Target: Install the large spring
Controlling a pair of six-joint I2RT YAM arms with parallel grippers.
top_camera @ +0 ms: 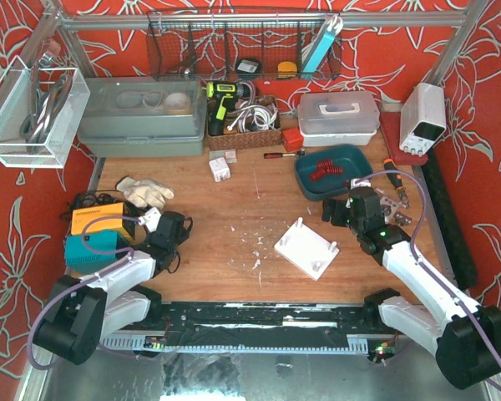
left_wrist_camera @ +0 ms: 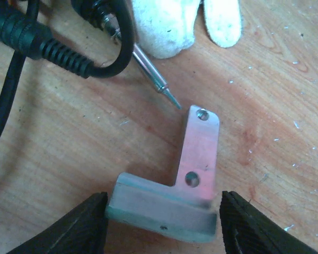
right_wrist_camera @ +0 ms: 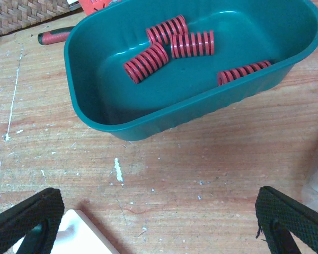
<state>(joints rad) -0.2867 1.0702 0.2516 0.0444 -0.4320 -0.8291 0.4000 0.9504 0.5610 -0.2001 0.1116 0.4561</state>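
Upper centre of the right-wrist view, red springs (right_wrist_camera: 188, 44) lie loose in the teal bin (right_wrist_camera: 148, 127), none yet picked; the next move likely means singling out the large one and descending. Right gripper (right_wrist_camera: 159, 222) hovers at lower frame, jaws wide apart, while left gripper (left_wrist_camera: 164, 222), part-open, straddles an aluminium bracket (left_wrist_camera: 199, 153) without clamping it.
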